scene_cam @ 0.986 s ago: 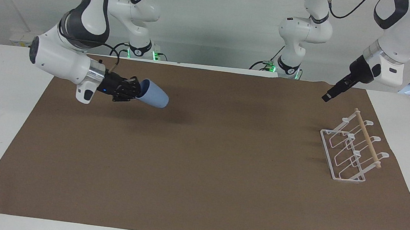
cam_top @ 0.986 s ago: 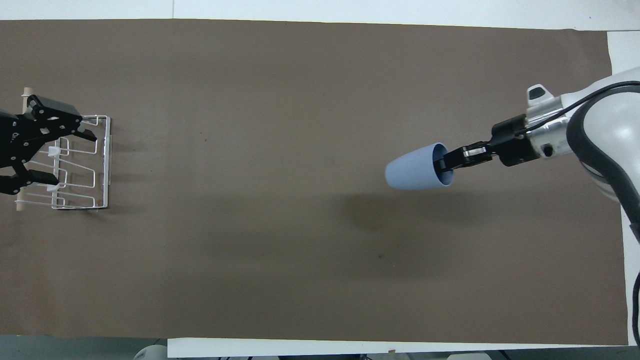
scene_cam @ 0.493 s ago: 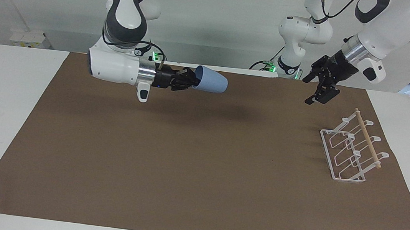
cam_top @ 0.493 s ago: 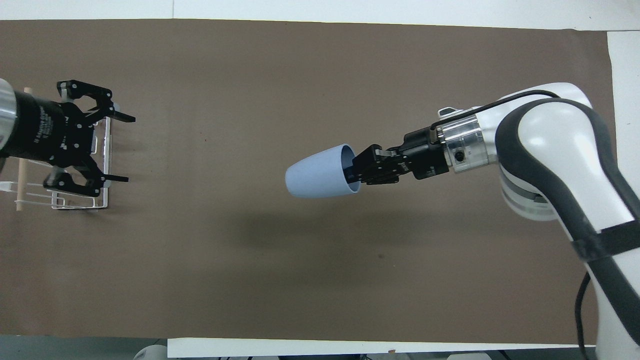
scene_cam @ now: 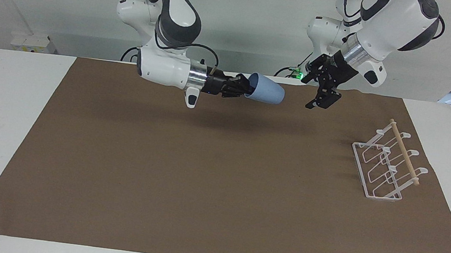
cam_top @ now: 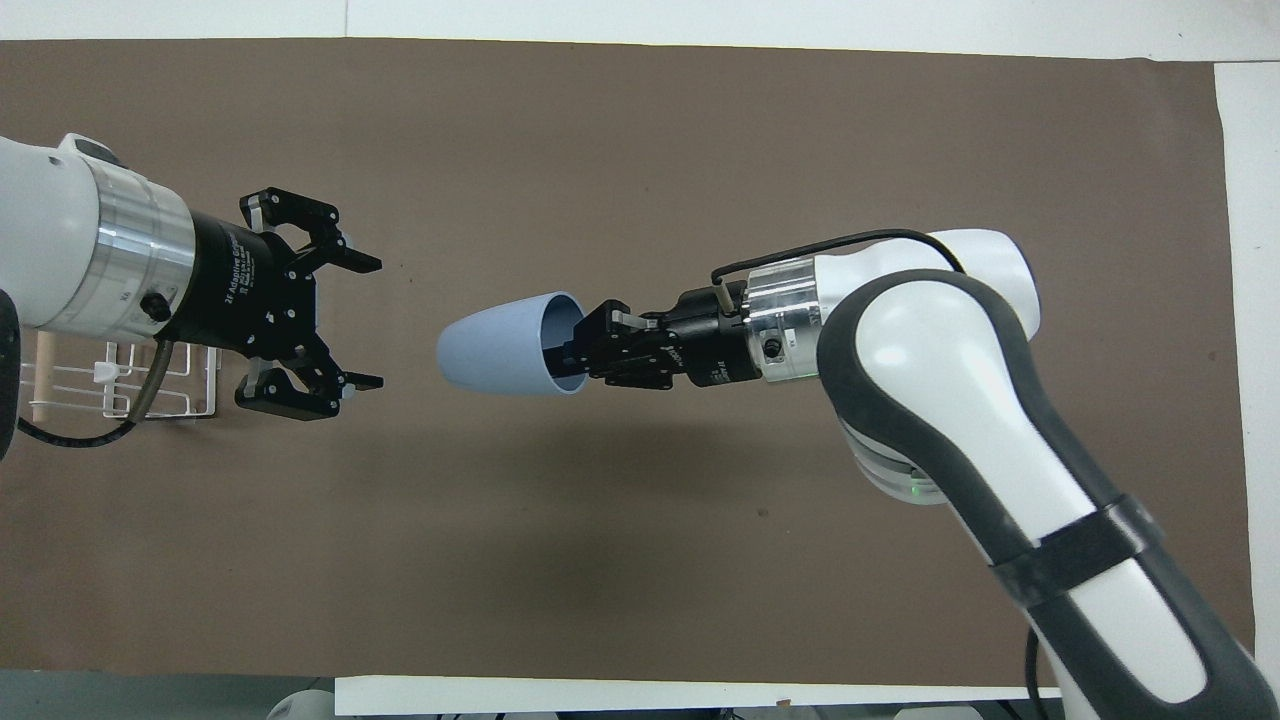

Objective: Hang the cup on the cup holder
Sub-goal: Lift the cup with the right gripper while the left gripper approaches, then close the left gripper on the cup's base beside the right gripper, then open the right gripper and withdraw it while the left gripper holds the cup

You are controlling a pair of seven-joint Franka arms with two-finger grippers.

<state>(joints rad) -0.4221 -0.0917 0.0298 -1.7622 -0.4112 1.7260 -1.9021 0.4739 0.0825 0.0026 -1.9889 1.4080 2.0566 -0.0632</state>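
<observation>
On the tabletop (scene_cam: 216, 210) the cup holder (scene_cam: 387, 166) stands apart from my tools. My right tool (scene_cam: 241, 89) pinches the cup (scene_cam: 265, 91) rim, base toward my spread left tool (scene_cam: 321, 96). Misaligned handover could drop it.

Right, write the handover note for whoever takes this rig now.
Right gripper: shut on the cup, gripping its rim, cup held sideways in the air over the mat, base pointing at the left gripper.
Left gripper: open, in the air facing the cup's base, not touching it.
Cup holder: bare, at the left arm's end of the table.
Done: cup lifted.
Left: likely hand the cup over, then hang it on a prong.
</observation>
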